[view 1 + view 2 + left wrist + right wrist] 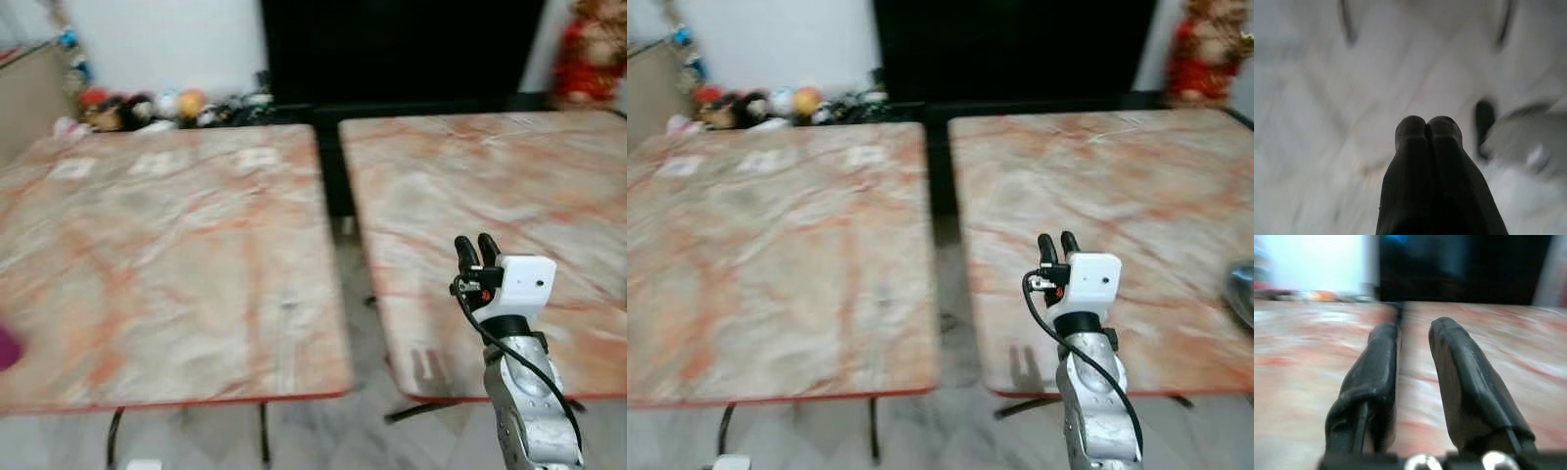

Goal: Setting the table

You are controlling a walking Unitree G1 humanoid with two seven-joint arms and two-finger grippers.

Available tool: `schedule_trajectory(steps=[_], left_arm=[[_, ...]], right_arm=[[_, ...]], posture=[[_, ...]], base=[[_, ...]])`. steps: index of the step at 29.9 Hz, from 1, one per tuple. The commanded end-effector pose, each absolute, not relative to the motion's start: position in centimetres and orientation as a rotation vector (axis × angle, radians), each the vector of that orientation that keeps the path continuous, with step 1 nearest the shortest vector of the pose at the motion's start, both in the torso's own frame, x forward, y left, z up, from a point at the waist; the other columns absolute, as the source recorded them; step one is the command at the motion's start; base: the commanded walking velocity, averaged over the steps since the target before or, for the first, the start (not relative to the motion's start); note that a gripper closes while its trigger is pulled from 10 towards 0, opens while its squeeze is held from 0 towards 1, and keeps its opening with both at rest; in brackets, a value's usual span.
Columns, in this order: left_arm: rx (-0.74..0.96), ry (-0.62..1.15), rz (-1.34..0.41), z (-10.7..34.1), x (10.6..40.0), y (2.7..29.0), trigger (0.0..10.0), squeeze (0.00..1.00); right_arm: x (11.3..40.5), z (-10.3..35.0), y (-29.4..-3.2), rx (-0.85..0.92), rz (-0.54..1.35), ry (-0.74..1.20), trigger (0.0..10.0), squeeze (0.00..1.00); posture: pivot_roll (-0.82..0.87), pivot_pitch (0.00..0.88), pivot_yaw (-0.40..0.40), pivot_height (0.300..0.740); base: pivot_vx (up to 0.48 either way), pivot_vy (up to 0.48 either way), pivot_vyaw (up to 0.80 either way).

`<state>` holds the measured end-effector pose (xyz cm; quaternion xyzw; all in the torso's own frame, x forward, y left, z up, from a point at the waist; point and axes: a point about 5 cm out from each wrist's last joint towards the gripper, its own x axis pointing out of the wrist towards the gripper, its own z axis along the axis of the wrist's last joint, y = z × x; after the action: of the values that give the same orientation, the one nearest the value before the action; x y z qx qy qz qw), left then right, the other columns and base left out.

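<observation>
While I face two marble tables [176, 245], my right end effector [476, 249] hovers at five o'clock, slightly parted, empty. Left end effector [1427, 128] hangs closed, empty. A shiny dish [1242, 292] at three o'clock looks stiff, slippery; I'd grip its rim.

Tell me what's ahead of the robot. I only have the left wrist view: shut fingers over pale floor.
Observer: Two marble-patterned tables stand side by side, the left table and the right table, with a dark gap between them.
Operator: Where's the right hand?
Observer: The right hand is raised at the right table's near edge, pointing forward, its fingers slightly apart and holding nothing.
</observation>
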<state>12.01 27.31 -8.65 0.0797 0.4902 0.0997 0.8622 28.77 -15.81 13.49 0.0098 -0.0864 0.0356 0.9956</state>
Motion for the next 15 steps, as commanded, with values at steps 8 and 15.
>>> schedule_trajectory(steps=[8, 15], left_arm=[[0.145, 1.042, 0.219, -9.0, 11.3, 27.0, 10.0, 0.00], [0.147, 1.009, 0.200, -8.9, 12.8, 25.8, 10.0, 0.00]], right_arm=[[28.8, 13.5, -17.4, 0.039, -0.018, -0.150, 10.0, 0.00], [28.5, 12.3, -18.0, 0.067, -0.102, -0.069, 10.0, 0.00]], posture=[[-0.02, 0.000, -0.009, 0.740], [-0.02, 0.016, -0.011, 0.740]], base=[[0.000, 0.386, 0.08], [0.000, 0.000, 0.00]])
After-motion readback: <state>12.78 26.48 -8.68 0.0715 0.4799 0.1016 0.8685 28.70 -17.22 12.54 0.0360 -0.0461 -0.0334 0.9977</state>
